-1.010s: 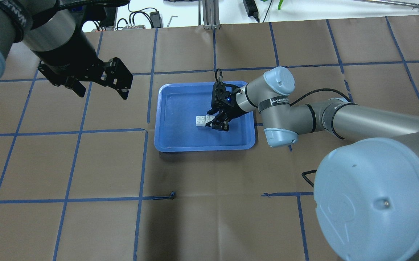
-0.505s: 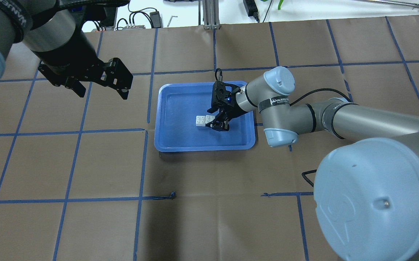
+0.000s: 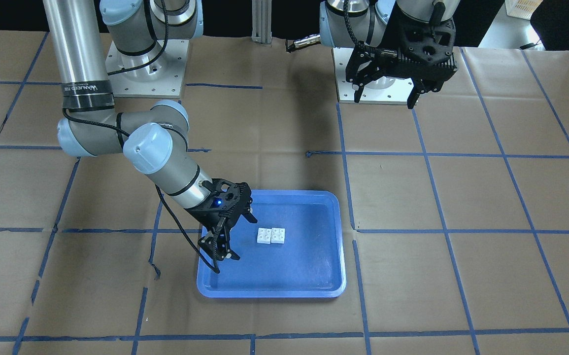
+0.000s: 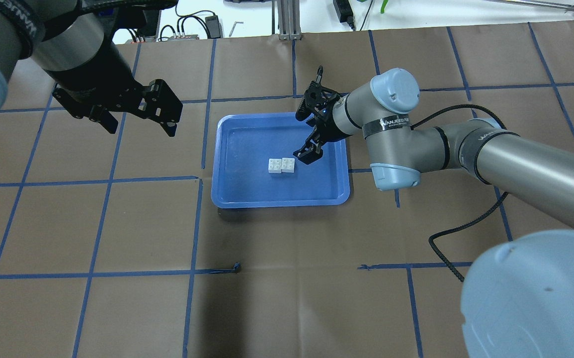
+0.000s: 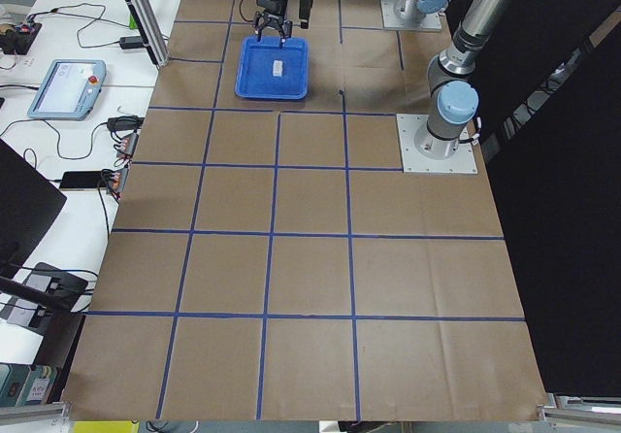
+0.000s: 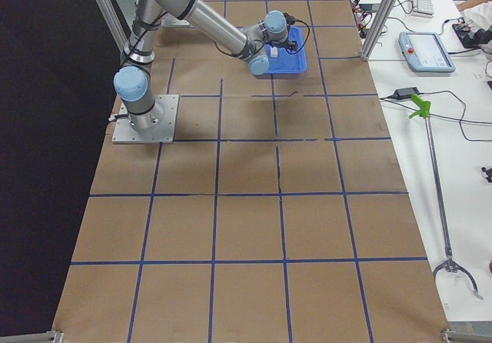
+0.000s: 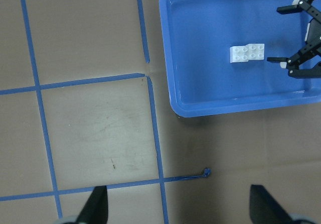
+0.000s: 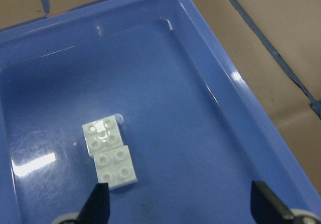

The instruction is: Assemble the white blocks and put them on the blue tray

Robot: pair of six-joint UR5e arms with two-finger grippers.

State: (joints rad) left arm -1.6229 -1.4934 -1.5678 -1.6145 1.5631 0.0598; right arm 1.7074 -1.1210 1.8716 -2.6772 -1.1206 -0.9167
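Though seemingly apart, white blocks (image 3: 271, 235) near right tool (image 3: 235, 239)

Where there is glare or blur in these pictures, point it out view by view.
Right wrist-mounted view: white glare patches on the floor and rim of the blue tray, one hotspot washing out studs on the white blocks. Left wrist-mounted view: even light, but the left gripper is out of focus at the bottom edge.
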